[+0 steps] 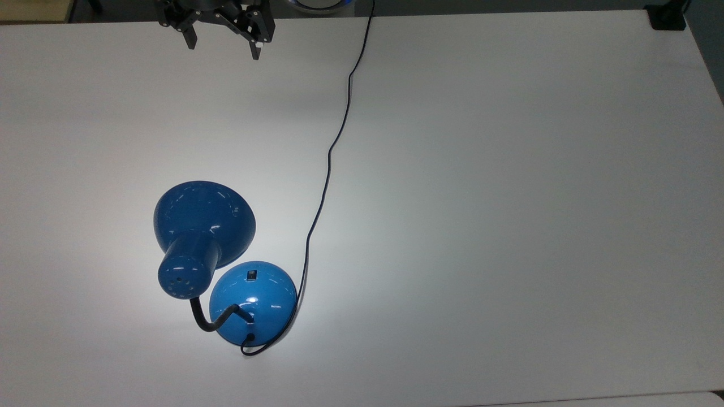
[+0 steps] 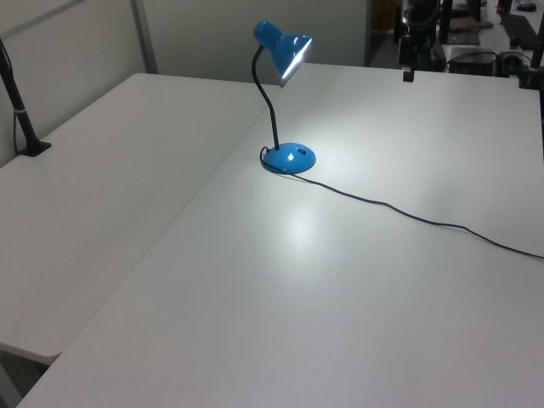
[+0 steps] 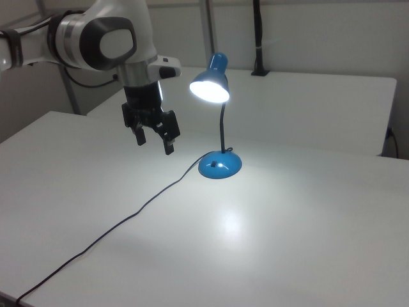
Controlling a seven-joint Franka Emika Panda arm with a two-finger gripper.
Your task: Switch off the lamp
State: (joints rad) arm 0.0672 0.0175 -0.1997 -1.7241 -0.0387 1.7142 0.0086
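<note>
The blue lamp [image 1: 253, 302] stands on the white table [image 1: 509, 198], its bulb lit and a bright pool of light on the table around the domed base [image 3: 220, 165]. A small black rocker switch [image 1: 250, 275] sits on top of the base. The black gooseneck [image 2: 269, 106] carries the blue shade [image 1: 203, 223], also the shade [image 3: 210, 82]. My gripper [image 1: 222, 46] hangs open above the table at the top edge of the top view, far from the lamp, with nothing between its fingers; in the right view the gripper [image 3: 155, 144] is left of the lamp.
The lamp's thin black cord [image 1: 331, 152] runs from the base across the table to its far edge. A black post clamp [image 2: 32, 146] sits on the neighbouring table. Another black clamp [image 1: 667, 20] is at the top view's upper right corner.
</note>
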